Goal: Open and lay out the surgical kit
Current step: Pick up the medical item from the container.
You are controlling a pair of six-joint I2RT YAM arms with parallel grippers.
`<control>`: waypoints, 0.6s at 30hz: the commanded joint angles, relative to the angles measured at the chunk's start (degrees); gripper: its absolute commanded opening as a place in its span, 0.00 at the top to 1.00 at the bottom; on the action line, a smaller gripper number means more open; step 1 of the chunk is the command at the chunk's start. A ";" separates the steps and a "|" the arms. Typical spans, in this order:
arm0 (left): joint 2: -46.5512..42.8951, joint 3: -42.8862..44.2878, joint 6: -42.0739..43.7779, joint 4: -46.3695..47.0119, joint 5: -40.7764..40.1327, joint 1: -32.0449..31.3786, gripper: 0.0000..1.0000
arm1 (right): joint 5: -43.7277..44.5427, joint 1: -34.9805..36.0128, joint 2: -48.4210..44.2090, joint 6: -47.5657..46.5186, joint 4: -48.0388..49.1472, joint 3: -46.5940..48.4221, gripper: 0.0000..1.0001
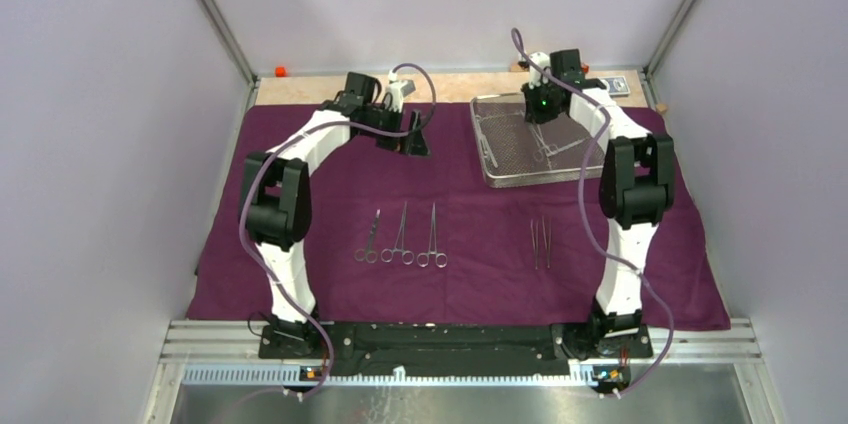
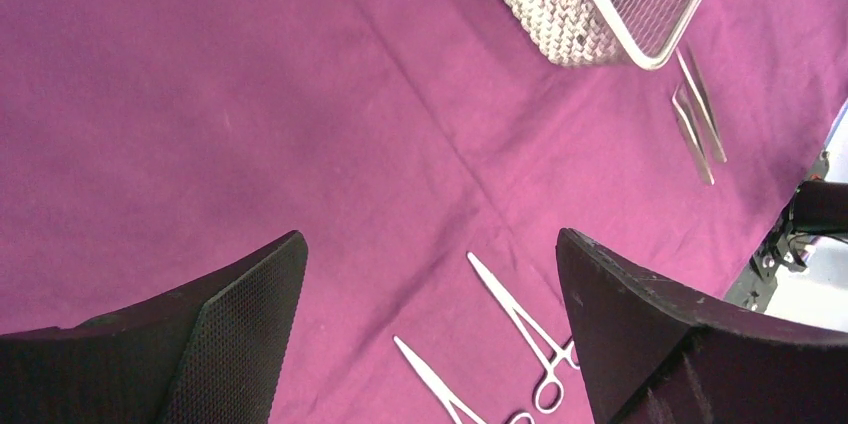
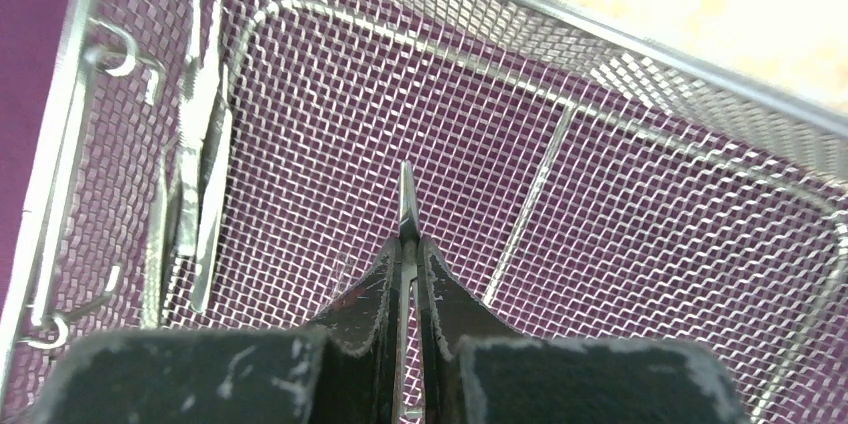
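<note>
A: Surgical kit [image 1: 480, 214], seen from above: where did it lie?

B: Its purple cloth wrap [image 1: 330, 194] was spread flat across the table. On it, left to right, lay three ring-handled clamps [image 1: 400, 241] in a row and two tweezers [image 1: 541, 242] side by side. Further back stood the wire-mesh tray [image 1: 508, 139].

A: And the arms?

B: The left gripper [image 2: 430, 236] hung over bare cloth behind the clamps, fingers wide apart, holding nothing. The right gripper [image 3: 408, 244] was down inside the tray, fingers pressed together on a slim steel instrument [image 3: 405, 189] whose tip poked out ahead. Clamp or tweezers, I could not tell.

A: How should that lift have gone?

B: In my judgement, straight up first, until the piece cleared the tray's wall, then toward the near row. It belonged parallel to the tweezers, just beside them and not touching. The hold looked narrow, so a slow carry seemed wise, lest the steel pivot.

A: Anything in the way?

B: More steel pieces [image 3: 195, 144] lay along one wall of the tray, apart from the grip. At the table's back edge, off the cloth, sat an orange block [image 1: 281, 71] on the left and a blue-white card packet [image 1: 618, 85] on the right, both well apart from the row. The right arm's elbow [image 1: 635, 179] hung over cloth right of the tweezers and could have crowded the set-down.
</note>
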 commanded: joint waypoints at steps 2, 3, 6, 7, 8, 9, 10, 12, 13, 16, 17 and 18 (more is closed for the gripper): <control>1.40 5.50 -4.45 7.39 3.47 -2.02 0.03 | -2.12 -0.33 -6.32 2.13 3.95 0.42 1.00; 1.72 6.20 -5.06 8.34 3.50 -2.49 0.03 | -2.42 -0.32 -6.72 2.33 4.29 0.38 1.00; 2.58 8.24 -6.58 10.82 3.26 -3.90 0.04 | -3.14 -0.27 -7.92 3.31 4.81 0.47 1.00; 2.90 8.98 -7.29 11.71 3.16 -4.30 0.04 | -3.41 -0.33 -8.32 3.85 5.11 0.47 1.00; 3.15 9.66 -8.14 12.60 3.14 -4.73 0.05 | -3.78 -0.34 -8.86 4.39 5.48 0.42 1.00; 3.43 10.17 -9.19 13.83 3.11 -5.15 0.05 | -4.07 -0.30 -9.47 5.10 5.97 0.26 1.00; 3.67 10.50 -10.40 15.20 2.98 -5.77 0.05 | -4.65 -0.33 -10.18 6.01 6.58 -0.09 1.00; 3.89 11.00 -12.73 18.06 2.75 -6.70 0.05 | -5.84 -0.27 -11.82 8.68 8.18 -1.14 1.00; 3.96 11.10 -13.79 19.46 2.53 -7.30 0.05 | -6.52 -0.31 -12.72 10.21 9.29 -1.96 1.00; 3.95 11.03 -15.95 23.07 1.09 -9.22 0.06 | -8.45 -0.20 -15.85 16.86 13.02 -5.33 1.00; 3.95 11.04 -16.64 24.06 0.89 -9.92 0.08 | -9.05 -0.14 -16.53 18.85 14.00 -6.32 1.00; 3.97 10.96 -17.25 25.02 0.66 -10.56 0.09 | -9.68 -0.14 -17.23 20.68 15.03 -7.32 1.00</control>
